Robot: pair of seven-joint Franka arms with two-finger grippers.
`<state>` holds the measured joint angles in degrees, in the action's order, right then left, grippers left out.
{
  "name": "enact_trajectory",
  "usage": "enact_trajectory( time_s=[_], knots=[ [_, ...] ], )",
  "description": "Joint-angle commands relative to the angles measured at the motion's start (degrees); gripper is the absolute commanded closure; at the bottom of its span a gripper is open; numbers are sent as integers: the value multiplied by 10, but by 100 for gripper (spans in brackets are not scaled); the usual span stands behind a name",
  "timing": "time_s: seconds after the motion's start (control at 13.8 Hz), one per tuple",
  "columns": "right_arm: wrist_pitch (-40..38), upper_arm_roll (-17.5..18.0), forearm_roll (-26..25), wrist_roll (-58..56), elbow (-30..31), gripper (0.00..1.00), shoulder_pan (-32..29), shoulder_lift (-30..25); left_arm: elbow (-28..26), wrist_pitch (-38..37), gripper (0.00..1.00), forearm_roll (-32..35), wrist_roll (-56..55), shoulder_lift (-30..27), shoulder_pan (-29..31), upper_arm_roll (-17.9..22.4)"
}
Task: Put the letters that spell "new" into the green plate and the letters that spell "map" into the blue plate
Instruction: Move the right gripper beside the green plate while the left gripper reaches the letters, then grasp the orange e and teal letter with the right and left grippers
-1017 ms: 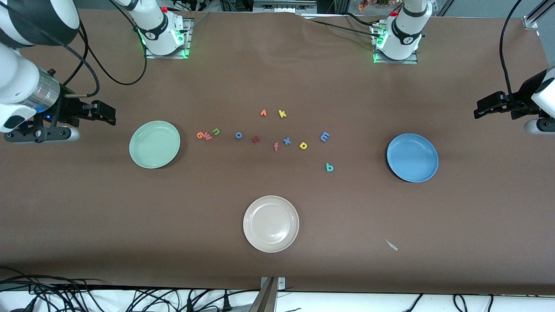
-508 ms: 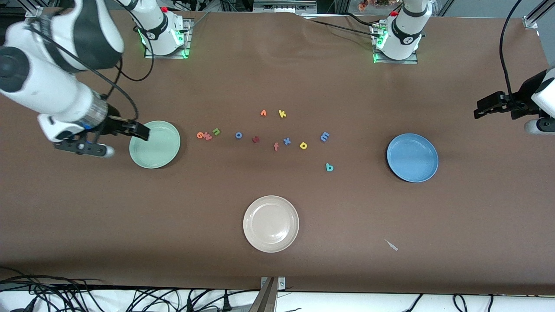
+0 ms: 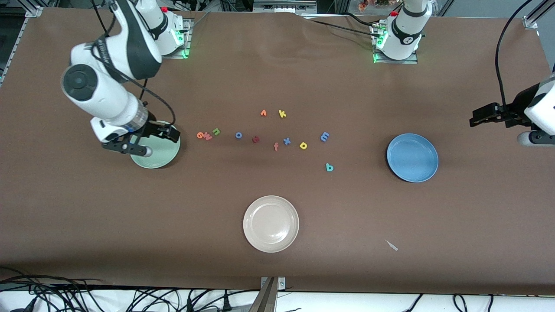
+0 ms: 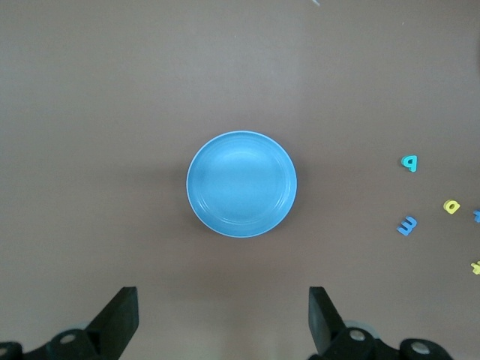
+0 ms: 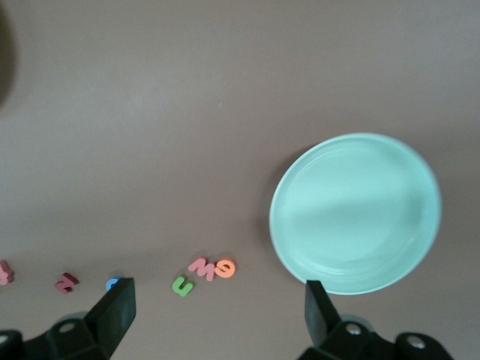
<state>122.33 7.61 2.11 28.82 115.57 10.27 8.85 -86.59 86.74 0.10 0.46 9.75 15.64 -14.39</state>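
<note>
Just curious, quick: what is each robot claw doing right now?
Left gripper: open, empty, beside the round blue plate.
Right gripper: open, empty, over the round mint-green plate.

The right gripper hangs open over the green plate. The left gripper waits open near the blue plate. Small letters lie between the two plates. A white plate sits nearer the camera.

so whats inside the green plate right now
Nothing: the green plate looks bare in the right wrist view. From the front, the open right gripper over it covers part of it.
</note>
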Motion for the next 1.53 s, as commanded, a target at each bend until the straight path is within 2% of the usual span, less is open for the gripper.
enact_trajectory(
  time_s=[0.0, 0.15, 0.29, 0.44, 0.65, 0.8, 0.94, 1.09, 1.45],
  knots=[
    [100, 39, 8, 80, 108, 0, -5, -37, 15, 0, 0, 10, 3, 33, -11, -4],
    [128, 47, 8, 102, 132, 0, -5, -39, 15, 0, 0, 1, 2, 46, -22, -8],
    [129, 46, 9, 116, 148, 0, -6, -38, 13, 2, 0, 1, -26, 66, -66, -11],
    [120, 44, 9, 114, 166, 0, -8, -37, 7, 32, 0, 0, -88, 88, -101, -12],
    [117, 43, 4, 106, 167, 0, -11, -34, 3, 75, 0, 3, -122, 127, -160, -12],
    [129, 44, 7, 111, 167, 3, -11, -31, -7, 119, 0, 7, -149, 149, -190, -12],
    [145, 45, 9, 125, 167, 4, -10, -10, -39, 186, 0, 9, -178, 156, -212, -11],
    [179, 44, 14, 172, 168, 4, -10, 18, -53, 244, 0, 10, -198, 187, -230, -10],
    [241, 50, 14, 280, 171, 4, -9, 74, -58, 354, 0, 94, -305, 262, -270, -11]
  ],
)
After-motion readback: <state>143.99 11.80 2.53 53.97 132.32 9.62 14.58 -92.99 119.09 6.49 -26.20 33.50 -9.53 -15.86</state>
